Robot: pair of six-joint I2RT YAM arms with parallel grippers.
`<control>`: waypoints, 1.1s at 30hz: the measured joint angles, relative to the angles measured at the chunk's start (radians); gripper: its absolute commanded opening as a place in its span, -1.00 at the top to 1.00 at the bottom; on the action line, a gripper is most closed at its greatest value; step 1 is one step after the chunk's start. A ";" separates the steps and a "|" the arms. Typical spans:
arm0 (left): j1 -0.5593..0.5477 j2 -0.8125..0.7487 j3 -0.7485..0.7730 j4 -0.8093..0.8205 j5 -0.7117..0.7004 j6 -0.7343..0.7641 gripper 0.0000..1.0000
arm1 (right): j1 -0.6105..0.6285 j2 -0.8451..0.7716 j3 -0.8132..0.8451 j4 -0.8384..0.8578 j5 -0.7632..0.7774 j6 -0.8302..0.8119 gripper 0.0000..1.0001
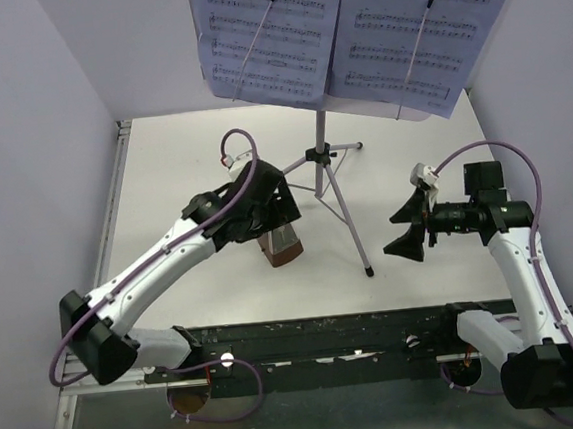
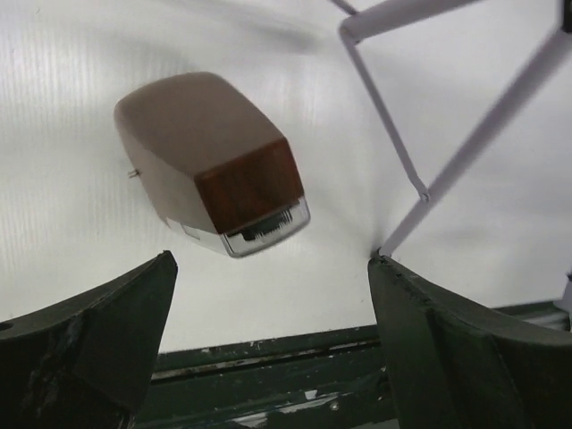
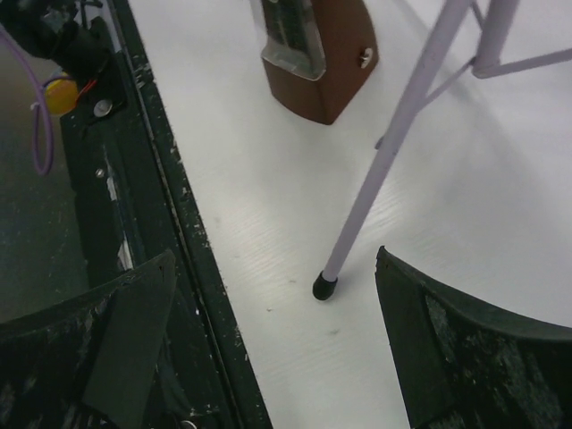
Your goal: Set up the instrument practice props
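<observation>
The music stand [image 1: 324, 161] stands upright on its thin tripod in the middle of the table, with two lavender sheet-music pages [image 1: 336, 34] on its desk. The small brown metronome [image 1: 282, 245] stands on the table left of the tripod, partly under my left wrist. In the left wrist view the metronome [image 2: 210, 161] sits ahead of my left gripper [image 2: 273, 295], which is open and empty above it. My right gripper [image 1: 410, 229] is open and empty to the right of the tripod's near leg [image 3: 393, 147]. The metronome also shows in the right wrist view [image 3: 317, 54].
A dark metal rail [image 1: 317, 337] runs along the table's near edge. White walls close in the left, back and right. The tripod's near foot [image 3: 323, 286] has a black rubber cap and rests between my right fingers' line of sight.
</observation>
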 measured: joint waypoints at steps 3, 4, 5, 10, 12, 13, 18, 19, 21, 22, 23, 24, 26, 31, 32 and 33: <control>0.000 -0.143 -0.116 0.109 0.061 0.146 -0.98 | 0.096 0.000 0.007 -0.021 0.013 -0.030 -0.99; 0.000 -0.206 -0.167 0.151 0.082 0.200 -0.98 | 0.133 0.000 0.015 -0.029 0.023 -0.037 -0.99; 0.000 -0.272 -0.222 0.189 0.095 0.247 -0.98 | 0.169 0.000 0.026 -0.035 0.034 -0.043 -0.99; 0.043 -0.571 -0.452 0.311 0.141 0.408 -0.86 | 0.350 0.008 0.089 -0.046 0.095 -0.048 -0.99; 0.134 -0.629 -0.525 0.365 0.197 0.443 -0.69 | 0.437 0.023 0.111 -0.044 0.127 -0.036 -0.99; 0.209 -0.631 -0.563 0.402 0.236 0.460 -0.60 | 0.481 0.034 0.123 -0.042 0.146 -0.029 -0.99; 0.405 -0.483 -0.612 0.563 0.428 0.529 0.25 | 0.648 0.108 0.181 -0.032 0.217 -0.019 -0.99; 0.428 -0.444 -0.608 0.607 0.473 0.543 0.37 | 0.664 0.122 0.185 -0.025 0.226 -0.022 -0.99; 0.473 -0.362 -0.595 0.692 0.557 0.568 0.58 | 0.691 0.141 0.185 -0.012 0.243 -0.031 -0.99; 0.487 -0.330 -0.587 0.725 0.585 0.573 0.66 | 0.700 0.146 0.185 -0.007 0.251 -0.037 -0.99; 0.504 -0.286 -0.576 0.772 0.626 0.581 0.68 | 0.709 0.149 0.185 0.002 0.257 -0.042 -0.99; 0.513 -0.256 -0.565 0.802 0.652 0.586 0.73 | 0.717 0.150 0.185 0.011 0.262 -0.047 -0.99; 0.525 -0.187 -0.534 0.846 0.697 0.603 0.80 | 0.729 0.151 0.185 0.024 0.270 -0.053 -0.99; 0.529 -0.055 -0.475 0.901 0.770 0.643 0.85 | 0.735 0.177 0.185 0.047 0.280 -0.052 -0.99; 0.529 -0.040 -0.474 0.906 0.783 0.647 0.85 | 0.735 0.182 0.185 0.053 0.286 -0.050 -0.99; 0.528 -0.034 -0.476 0.904 0.795 0.650 0.85 | 0.736 0.187 0.185 0.060 0.291 -0.047 -0.99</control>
